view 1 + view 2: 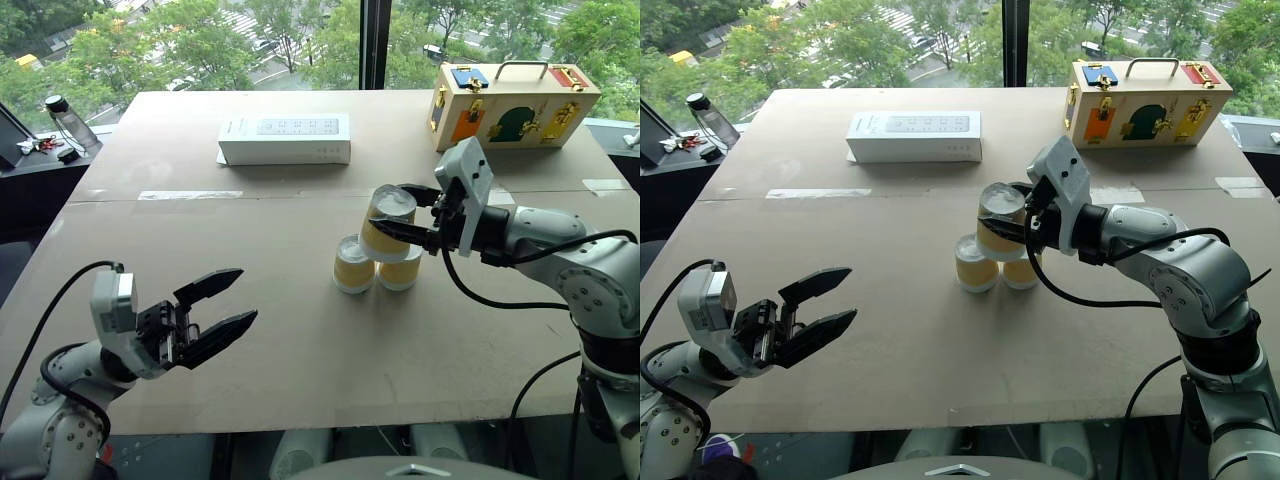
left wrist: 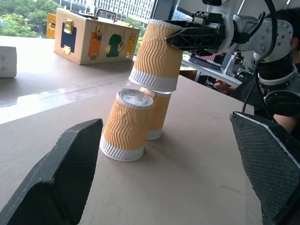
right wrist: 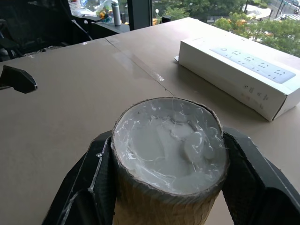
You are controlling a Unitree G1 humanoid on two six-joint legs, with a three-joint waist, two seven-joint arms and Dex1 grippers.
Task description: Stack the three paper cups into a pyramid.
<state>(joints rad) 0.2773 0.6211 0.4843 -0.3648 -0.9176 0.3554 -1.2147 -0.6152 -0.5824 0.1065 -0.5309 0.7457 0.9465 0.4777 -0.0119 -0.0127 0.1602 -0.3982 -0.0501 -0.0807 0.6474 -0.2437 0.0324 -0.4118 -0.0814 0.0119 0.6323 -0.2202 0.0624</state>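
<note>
step: placing top cup [image 1: 384, 222] | right gripper [image 1: 405, 212] clamped on it, held above two base cups [image 1: 353, 263] on table [image 1: 300, 330] | left gripper [image 1: 225, 305] spread, empty | next: centre over gap, lower, release

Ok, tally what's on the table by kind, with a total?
Paper cups: 3 (two standing on the table, one held above them by the right gripper)
White box: 1
Wooden case: 1
Total: 5
</note>
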